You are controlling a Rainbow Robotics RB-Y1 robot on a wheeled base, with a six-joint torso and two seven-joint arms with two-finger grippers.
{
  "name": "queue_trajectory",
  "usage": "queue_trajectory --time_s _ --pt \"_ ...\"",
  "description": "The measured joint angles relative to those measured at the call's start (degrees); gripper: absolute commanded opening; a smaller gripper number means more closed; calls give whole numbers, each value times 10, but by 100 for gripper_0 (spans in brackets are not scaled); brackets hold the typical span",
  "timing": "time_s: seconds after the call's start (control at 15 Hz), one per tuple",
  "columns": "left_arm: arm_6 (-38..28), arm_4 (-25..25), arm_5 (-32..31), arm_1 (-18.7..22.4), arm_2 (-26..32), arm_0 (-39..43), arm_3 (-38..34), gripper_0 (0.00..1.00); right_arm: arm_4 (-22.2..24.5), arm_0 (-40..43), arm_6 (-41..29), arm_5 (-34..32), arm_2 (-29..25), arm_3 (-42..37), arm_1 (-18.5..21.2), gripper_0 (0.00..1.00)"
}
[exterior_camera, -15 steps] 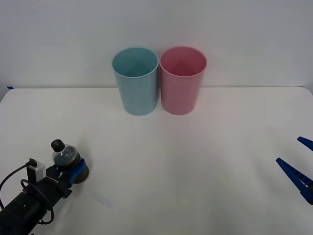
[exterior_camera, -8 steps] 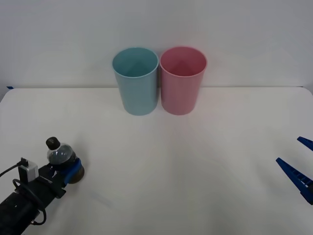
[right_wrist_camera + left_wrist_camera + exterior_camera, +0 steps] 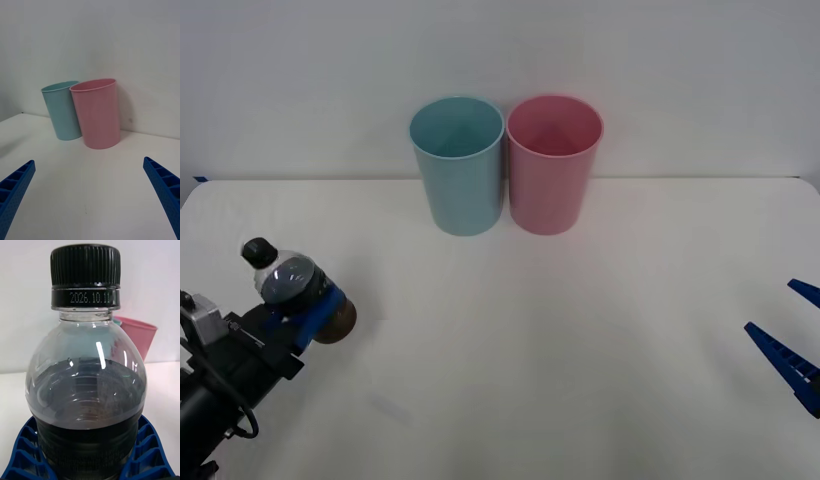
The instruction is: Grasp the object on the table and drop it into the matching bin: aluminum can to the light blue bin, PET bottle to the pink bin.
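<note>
My left gripper (image 3: 308, 308) is shut on the PET bottle (image 3: 292, 286), a small clear bottle with a black cap and a dark band, held above the white table (image 3: 510, 350) at its left side and tilted. In the left wrist view the bottle (image 3: 86, 390) sits upright between the blue fingers (image 3: 24, 450). The light blue bin (image 3: 458, 165) and the pink bin (image 3: 553, 163) stand side by side at the back, the pink one on the right. My right gripper (image 3: 795, 335) hangs open at the table's right edge, facing the pink bin (image 3: 96, 112) and the light blue bin (image 3: 63, 110).
A plain white wall rises behind the bins. Open tabletop lies between the held bottle and the bins.
My left gripper has lifted the bottle off the table and carried it up and to the left. The right arm has stayed still.
</note>
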State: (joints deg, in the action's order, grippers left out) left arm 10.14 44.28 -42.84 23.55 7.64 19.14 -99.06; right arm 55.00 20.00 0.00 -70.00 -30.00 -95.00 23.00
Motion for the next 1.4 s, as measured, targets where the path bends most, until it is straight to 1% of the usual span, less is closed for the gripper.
queue_trajectory --time_s 0.27,0.6,0.87,1.0,1.2,1.4 --pt "-73 0 13 0 8 -31 -59 0 0 0 0 0 0 0 0 100" --pt "-146 28 16 1 12 -108 -76 0 0 0 0 0 0 0 0 100" --pt "-228 96 15 5 8 -201 -75 0 0 0 0 0 0 0 0 100" --pt "-255 123 15 4 -9 -261 -48 0 0 0 0 0 0 0 0 100" --pt "-252 142 9 4 -36 -366 38 0 0 0 0 0 0 0 0 100" --pt "-245 157 11 -2 -64 -453 119 0 0 0 0 0 0 0 0 100"
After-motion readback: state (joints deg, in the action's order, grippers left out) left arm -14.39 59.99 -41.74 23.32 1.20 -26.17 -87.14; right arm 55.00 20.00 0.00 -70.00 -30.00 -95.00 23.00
